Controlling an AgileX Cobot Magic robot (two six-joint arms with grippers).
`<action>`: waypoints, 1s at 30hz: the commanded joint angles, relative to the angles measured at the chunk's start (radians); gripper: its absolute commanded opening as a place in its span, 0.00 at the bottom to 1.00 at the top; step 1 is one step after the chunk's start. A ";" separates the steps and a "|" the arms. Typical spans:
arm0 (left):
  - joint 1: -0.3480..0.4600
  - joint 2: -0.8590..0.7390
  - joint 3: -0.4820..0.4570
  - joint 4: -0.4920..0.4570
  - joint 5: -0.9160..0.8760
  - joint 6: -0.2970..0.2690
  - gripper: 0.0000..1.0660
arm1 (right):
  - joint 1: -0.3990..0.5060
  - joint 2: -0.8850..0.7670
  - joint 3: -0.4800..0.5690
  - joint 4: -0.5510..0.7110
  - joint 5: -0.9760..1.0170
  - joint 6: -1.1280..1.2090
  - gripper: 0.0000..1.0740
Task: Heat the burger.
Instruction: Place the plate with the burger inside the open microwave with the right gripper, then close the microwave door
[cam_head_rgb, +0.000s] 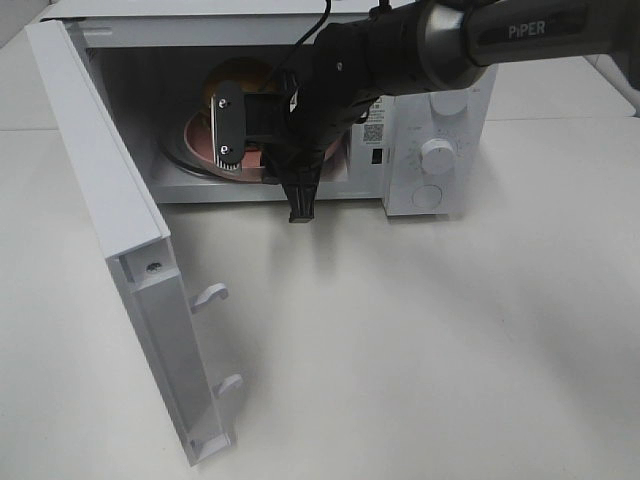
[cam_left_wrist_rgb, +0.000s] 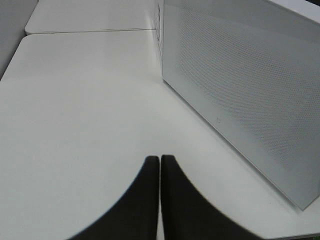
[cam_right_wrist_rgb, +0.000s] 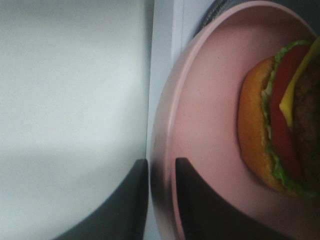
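Pink plate (cam_right_wrist_rgb: 200, 125) rim between right gripper (cam_right_wrist_rgb: 162, 161) jaws (clamped or slackened, cannot tell), burger (cam_right_wrist_rgb: 280, 125) on it inside microwave (cam_head_rgb: 430, 110); left gripper (cam_left_wrist_rgb: 160, 159) pressed shut, empty, beside open door (cam_left_wrist_rgb: 240, 90).

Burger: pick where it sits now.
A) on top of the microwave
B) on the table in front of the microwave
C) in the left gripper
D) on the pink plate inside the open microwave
D: the burger rests on the pink plate inside the microwave, whose door stands open.
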 joint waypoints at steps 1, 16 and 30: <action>0.003 -0.017 0.001 -0.009 -0.010 -0.001 0.00 | 0.005 -0.023 -0.012 0.011 -0.007 0.083 0.36; 0.003 -0.017 0.001 -0.009 -0.010 -0.001 0.00 | 0.005 -0.113 -0.012 0.012 0.115 0.386 0.58; 0.003 -0.017 0.001 -0.009 -0.010 -0.001 0.00 | 0.005 -0.211 -0.012 0.024 0.419 0.746 0.58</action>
